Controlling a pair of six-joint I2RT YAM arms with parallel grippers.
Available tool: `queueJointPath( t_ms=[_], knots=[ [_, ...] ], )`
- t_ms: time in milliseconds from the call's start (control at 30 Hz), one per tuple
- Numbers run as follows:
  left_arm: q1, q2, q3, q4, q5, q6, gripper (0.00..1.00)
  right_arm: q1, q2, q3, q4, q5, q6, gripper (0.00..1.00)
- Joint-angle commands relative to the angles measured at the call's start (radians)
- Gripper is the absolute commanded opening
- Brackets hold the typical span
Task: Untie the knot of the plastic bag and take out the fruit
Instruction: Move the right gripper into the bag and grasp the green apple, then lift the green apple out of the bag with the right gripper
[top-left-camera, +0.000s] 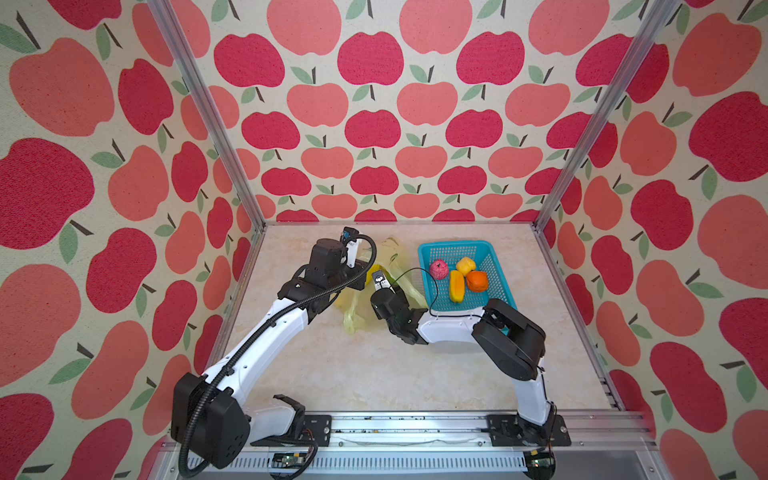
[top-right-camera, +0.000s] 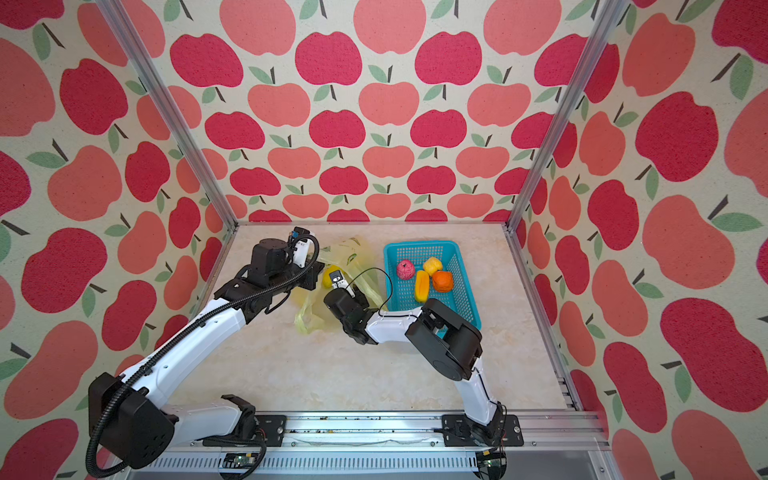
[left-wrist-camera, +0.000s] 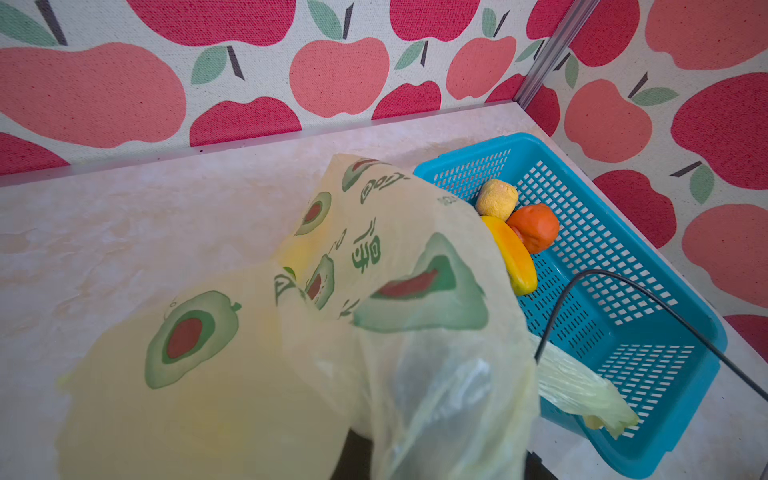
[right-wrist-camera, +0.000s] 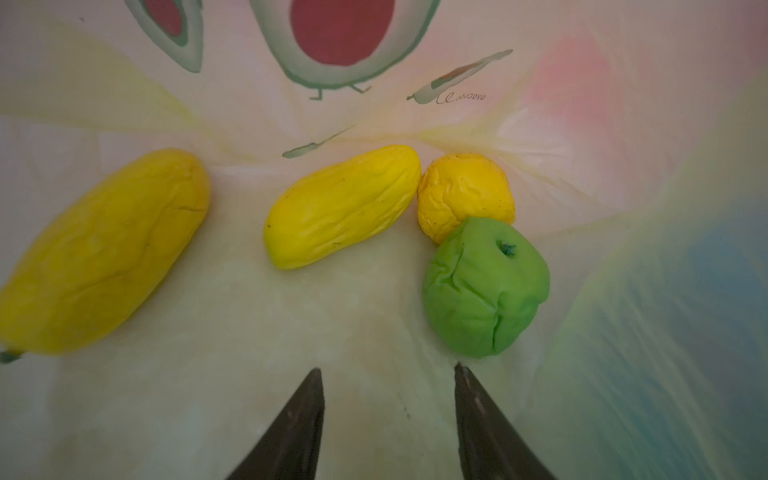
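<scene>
The yellow-green plastic bag lies mid-table between both arms, its far part lifted. My left gripper is shut on the bag's film; in the left wrist view the bag drapes over the jaws and hides them. My right gripper is inside the bag, open and empty. Ahead of it lie fruit: a green apple just off one fingertip, a round yellow fruit and two yellow mangoes. The knot is out of view.
A turquoise perforated basket stands right of the bag, holding a pink-red fruit, a yellow one, an orange one and a yellow-orange mango. One bag handle hangs over its rim. A black cable loops above.
</scene>
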Motion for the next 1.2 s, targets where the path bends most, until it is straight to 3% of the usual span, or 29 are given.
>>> queueJointPath(
  t_ms=[0,100,300,467,667,833,933,1067,1167],
  knots=[
    [-0.003,-0.02,0.009,-0.002,0.016,0.009,0.0,-0.019,0.046,0.033,0.048,0.063,0.047,0.61],
    [-0.005,-0.019,0.01,-0.001,0.021,0.007,0.0,-0.041,0.075,0.051,0.067,0.082,0.074,0.72],
    [-0.013,-0.021,0.01,-0.002,0.021,0.01,0.0,-0.085,0.124,0.081,0.105,0.063,0.167,0.85],
    [-0.022,-0.02,0.012,0.0,0.023,0.012,0.0,-0.118,0.165,0.127,0.079,0.039,0.238,0.89],
    [-0.03,-0.026,0.013,0.0,0.028,0.018,0.0,-0.156,0.185,0.178,-0.022,-0.027,0.359,0.86],
    [-0.032,-0.051,0.001,0.004,0.029,0.019,0.0,-0.186,0.197,0.203,-0.056,-0.106,0.402,0.68],
    [-0.033,-0.061,-0.002,0.006,0.034,0.018,0.0,-0.191,0.199,0.209,-0.075,-0.118,0.408,0.64],
    [-0.034,-0.066,-0.003,0.005,0.034,0.018,0.0,-0.196,0.194,0.216,-0.087,-0.14,0.406,0.64],
    [-0.034,-0.071,-0.005,0.006,0.03,0.019,0.0,-0.197,0.197,0.23,-0.107,-0.141,0.397,0.71]
  ],
)
